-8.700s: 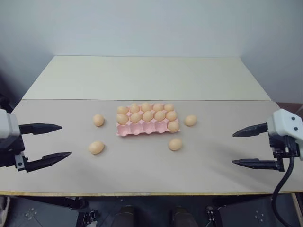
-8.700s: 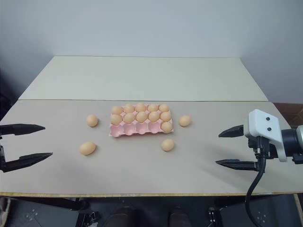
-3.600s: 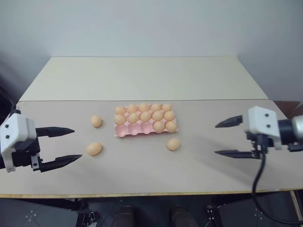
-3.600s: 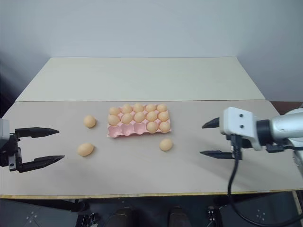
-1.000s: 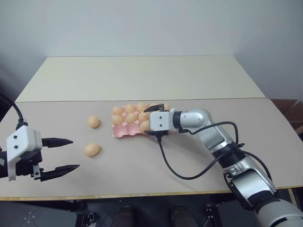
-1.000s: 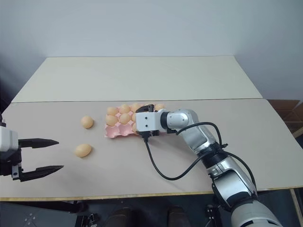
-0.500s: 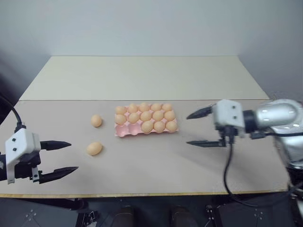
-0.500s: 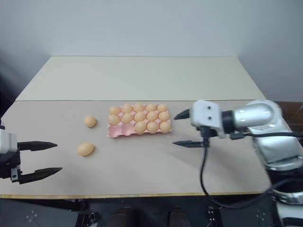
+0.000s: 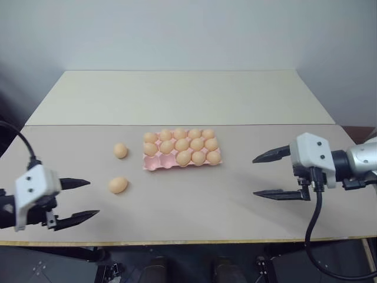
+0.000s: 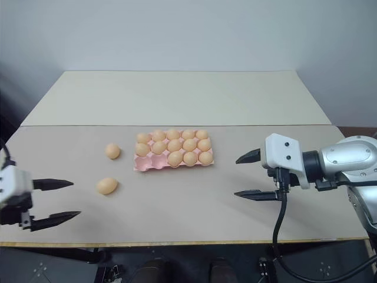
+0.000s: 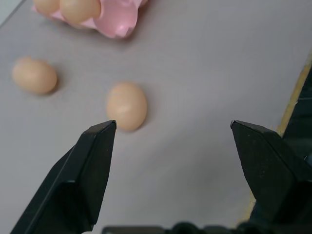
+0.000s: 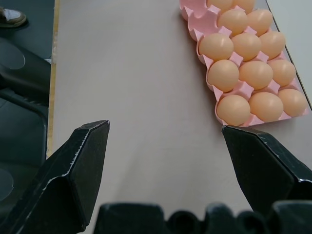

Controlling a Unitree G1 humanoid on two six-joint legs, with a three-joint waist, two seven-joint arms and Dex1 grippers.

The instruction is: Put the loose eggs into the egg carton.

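Looking down over your table, you have the egg carton sitting near the middle, its two far rows full and its near row holding three eggs at the right end, with the two left cups bare pink. Two loose eggs lie on the table to the carton's left — one egg level with the carton's middle row, the other egg nearer you and a little further left. They are apart from each other and from the carton.

Your left gripper hangs low at the near left corner, pointing right and slightly down, its two black fingers spread wide with nothing between them. In its wrist view the nearer egg lies just past one fingertip, not touched.

Your right gripper is held out over the table well to the right of the carton, pointing left toward it — fingers wide apart, one above the other, and empty. Its wrist view looks along the table at the carton's filled cups.
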